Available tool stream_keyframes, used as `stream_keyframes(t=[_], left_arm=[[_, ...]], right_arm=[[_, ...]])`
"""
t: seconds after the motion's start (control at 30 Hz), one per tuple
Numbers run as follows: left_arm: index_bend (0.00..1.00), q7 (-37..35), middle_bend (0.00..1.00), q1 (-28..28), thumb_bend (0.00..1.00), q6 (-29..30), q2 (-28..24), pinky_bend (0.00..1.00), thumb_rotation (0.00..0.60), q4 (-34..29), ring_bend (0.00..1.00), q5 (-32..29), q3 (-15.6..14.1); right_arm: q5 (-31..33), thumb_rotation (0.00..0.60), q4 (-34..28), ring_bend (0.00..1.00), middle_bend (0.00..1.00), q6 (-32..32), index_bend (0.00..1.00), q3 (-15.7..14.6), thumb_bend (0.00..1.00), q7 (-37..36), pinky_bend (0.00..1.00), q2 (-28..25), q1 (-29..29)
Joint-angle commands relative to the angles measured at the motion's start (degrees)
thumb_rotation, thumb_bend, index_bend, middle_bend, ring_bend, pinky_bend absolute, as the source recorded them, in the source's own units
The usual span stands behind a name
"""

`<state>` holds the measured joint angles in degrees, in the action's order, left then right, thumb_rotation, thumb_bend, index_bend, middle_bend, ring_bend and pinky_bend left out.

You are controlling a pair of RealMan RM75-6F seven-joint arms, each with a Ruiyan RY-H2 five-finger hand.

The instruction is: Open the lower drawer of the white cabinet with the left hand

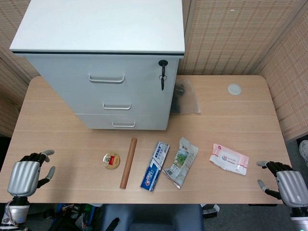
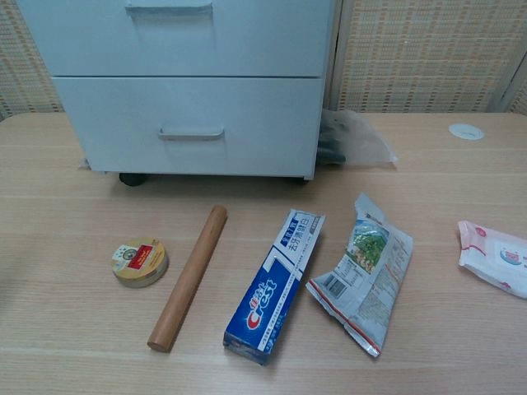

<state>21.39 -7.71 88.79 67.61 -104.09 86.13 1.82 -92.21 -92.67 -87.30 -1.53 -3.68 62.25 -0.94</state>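
Viewing: I see a light wood table backed by woven-pattern wall panels.
Cabinet: the white cabinet stands on the table's far left part; in the chest view it rests on a dark caster.
Drawers: I count three fronts, each with a bar handle; a key hangs in a lock at the top right corner.
Lower drawer: lower drawer is flush with the cabinet face, closed, handle untouched.
Table items: from my left to right, a round tin, a wooden rod, a toothpaste box, a snack packet and a pink wipes pack lie near the front; a clear bag rests beside the cabinet; a white disc sits far right.
Left hand: left hand hovers at the table's near left edge, fingers apart, holding nothing, well apart from the cabinet.
Right hand: right hand hovers at the near right edge, fingers spread, empty.
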Motion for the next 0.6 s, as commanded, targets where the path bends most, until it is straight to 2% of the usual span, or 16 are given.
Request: stream_keyframes(t=[0.03,0.17,0.37,0.47,0.5,0.6], left_arm=[[0.31,0.3,0.49,0.0,0.21,-0.4,-0.3,0.50,0.600,-0.3,0.43,-0.1,0.0],[0.30,0.6,0.49,0.0,0.21,-1.3,-0.5,0.51,0.600,-0.9,0.43,-0.3,-0.3],[0.23,-1.4,0.49,-0.4,0.21,-1.7,-0.3,0.56,0.600,-0.5,0.46,1.1,0.0],[0.22,-3.8,0.59,-1.9,0.21,-2.2,-0.5,0.71,0.600,0.5,0.57,2.9,1.2],[0.21,-5.0,0.67,-2.5,0.23,-2.6,-0.6,0.81,0.600,0.8,0.66,3.3,1.6],[0.21,-8.4,0.80,-4.8,0.31,-4.9,-1.4,0.96,0.600,0.9,0.80,4.6,2.7]], right_arm=[[0.0,0.600,0.0,0.36,0.41,-0.1,0.34,0.0,0.25,-0.1,0.41,0.1,-0.1],[-0.2,0.600,0.2,0.36,0.41,-0.3,0.34,-0.2,0.25,-0.1,0.41,0.1,-0.2],[-0.4,0.600,0.2,0.36,0.41,-0.6,0.34,-0.1,0.25,-0.4,0.41,-0.1,-0.2],[-0.7,0.600,0.1,0.36,0.41,-0.6,0.34,0.0,0.25,-0.3,0.41,-0.2,0.0],[-0.8,0.600,0.1,0.36,0.41,-0.5,0.34,-0.1,0.25,-0.2,0.41,-0.1,0.1],[-1.1,0.600,0.0,0.36,0.41,-0.1,0.34,-0.3,0.25,0.0,0.41,0.0,0.3]])
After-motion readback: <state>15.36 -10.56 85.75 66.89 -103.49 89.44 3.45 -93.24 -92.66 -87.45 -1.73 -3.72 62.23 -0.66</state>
